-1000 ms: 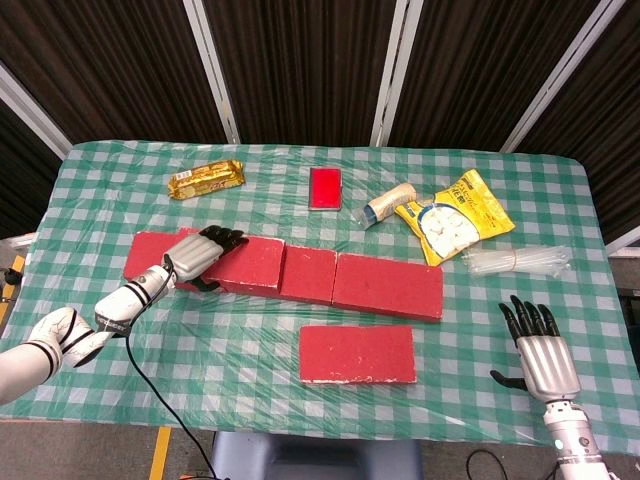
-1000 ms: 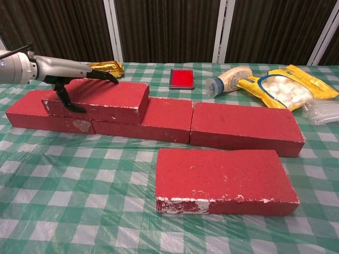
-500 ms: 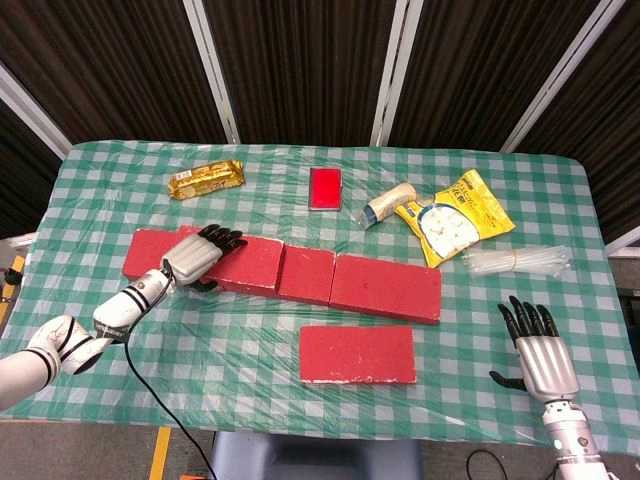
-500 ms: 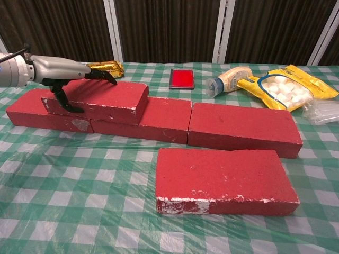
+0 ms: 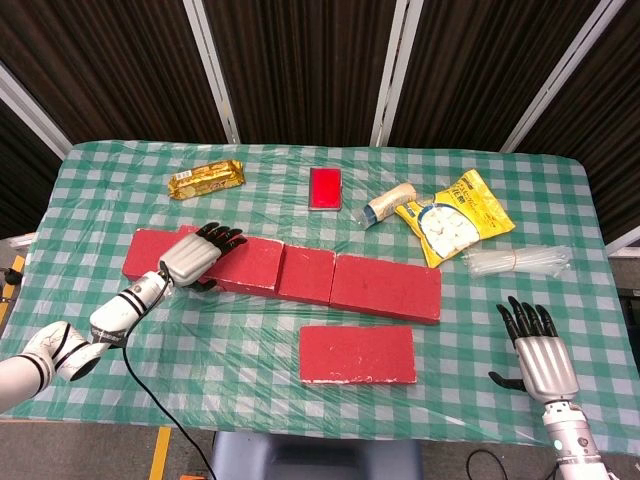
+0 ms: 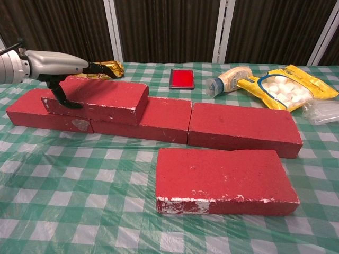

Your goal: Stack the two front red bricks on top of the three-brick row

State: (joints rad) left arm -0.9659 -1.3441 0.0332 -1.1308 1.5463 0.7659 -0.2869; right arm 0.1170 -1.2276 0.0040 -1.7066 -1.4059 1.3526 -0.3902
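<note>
Left hand: yours is open over the stacked brick (image 6: 100, 99) at its left end, not holding it, fingers above the top face, thumb hooked down the front edge.
Stacked brick: it lies slightly skewed on the three-brick row (image 5: 385, 287), covering the row's left brick and part of the middle one.
Row beyond the hand: to the hand's right the middle and right bricks lie end to end, tops bare.
Front brick (image 5: 358, 354): flat on the checked table (image 5: 240, 340), forward and to the right of your left hand, just in front of the row's right end, apart from it.
Right hand (image 5: 540, 355): yours hovers open at the table's front right corner, fingers spread, holding nothing, well apart from every brick.
</note>
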